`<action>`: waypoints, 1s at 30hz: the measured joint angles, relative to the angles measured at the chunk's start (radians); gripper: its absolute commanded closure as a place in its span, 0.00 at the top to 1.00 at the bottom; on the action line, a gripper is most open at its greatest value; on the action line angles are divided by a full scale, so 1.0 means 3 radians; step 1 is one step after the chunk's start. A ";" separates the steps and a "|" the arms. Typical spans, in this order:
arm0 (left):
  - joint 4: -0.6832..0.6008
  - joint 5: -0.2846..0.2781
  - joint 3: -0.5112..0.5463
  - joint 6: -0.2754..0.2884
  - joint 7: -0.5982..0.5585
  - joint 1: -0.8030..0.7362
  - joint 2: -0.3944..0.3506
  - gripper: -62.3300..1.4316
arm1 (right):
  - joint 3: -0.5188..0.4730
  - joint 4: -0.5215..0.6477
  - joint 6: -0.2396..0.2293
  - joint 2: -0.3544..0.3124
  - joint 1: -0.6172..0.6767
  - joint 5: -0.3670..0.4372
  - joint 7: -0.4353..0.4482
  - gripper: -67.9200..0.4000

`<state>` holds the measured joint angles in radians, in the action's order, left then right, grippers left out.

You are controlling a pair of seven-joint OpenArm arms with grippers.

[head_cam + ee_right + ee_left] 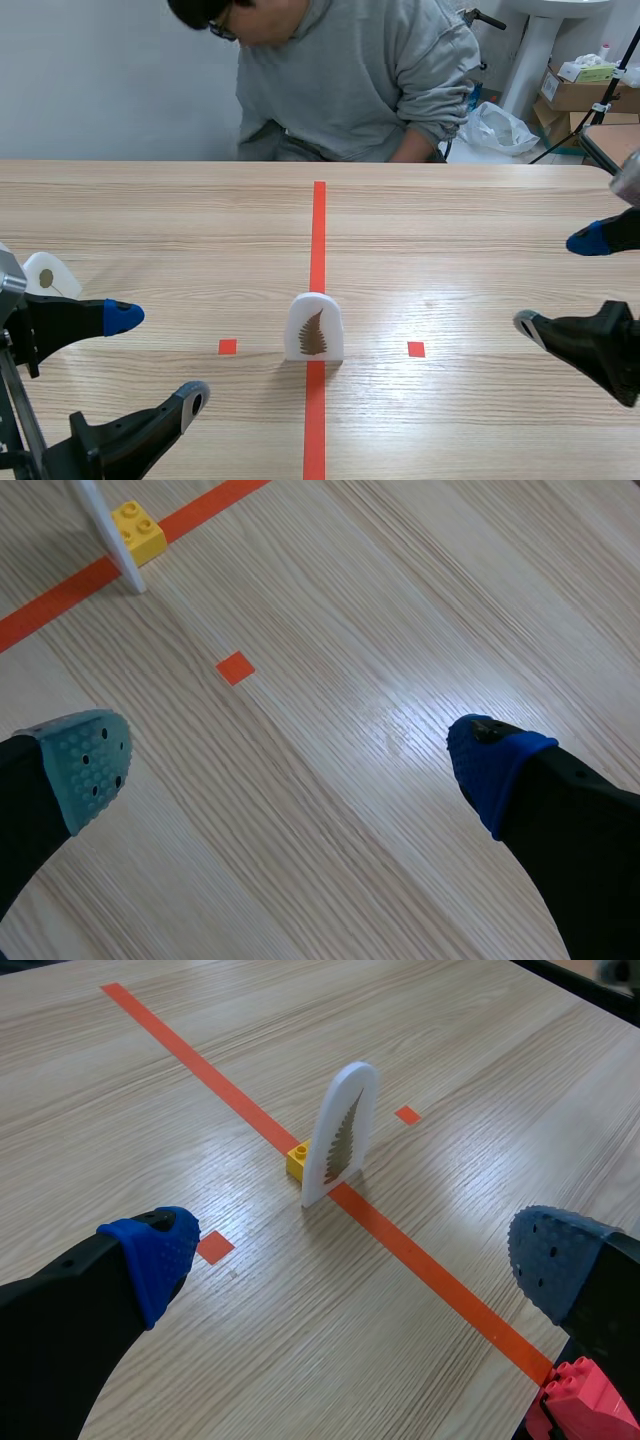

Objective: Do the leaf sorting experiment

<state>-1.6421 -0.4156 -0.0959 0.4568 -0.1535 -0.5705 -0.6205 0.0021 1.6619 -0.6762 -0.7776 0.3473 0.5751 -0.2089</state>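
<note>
A white arched card with a brown fern leaf [314,328] stands upright on the red centre line, propped by a yellow brick [297,1159]. In the left wrist view the card [342,1132] is ahead of my left gripper [355,1260], which is open and holds nothing. In the scene view my left gripper [157,357] is at the near left, well apart from the card. My right gripper [558,282] stands open at the right edge. Its wrist view shows the gripper [290,765] over bare table, with the yellow brick [138,532] and the card's edge [105,525] far ahead.
A second white card [48,275] with a small round leaf lies behind my left arm. A red brick [580,1400] sits beside my left gripper's finger. A person in a grey hoodie [350,70] sits across the table. Boxes and a bag [500,128] are beyond the far right corner.
</note>
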 measured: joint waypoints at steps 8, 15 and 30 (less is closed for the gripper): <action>0.0000 0.0000 0.0000 -0.0001 -0.0001 0.0004 0.0000 1.00 | 0.1086 -0.0407 -0.0093 0.0008 -0.0848 -0.0202 0.0009 1.00; 0.0000 0.0000 0.0000 -0.0113 -0.0001 0.0009 0.0000 1.00 | 0.1776 -0.0675 -0.0092 0.0099 -0.1492 -0.0562 0.0169 1.00; 0.0000 -0.0001 0.0000 -0.0215 -0.0001 0.0009 0.0067 1.00 | 0.2813 -0.1349 -0.0092 0.0680 -0.2365 -0.0900 0.0407 1.00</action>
<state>-1.6421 -0.4160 -0.0959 0.3923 -0.1539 -0.5678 -0.6003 0.8459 1.2572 -0.7036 -0.5735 -0.3622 0.3050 -0.0868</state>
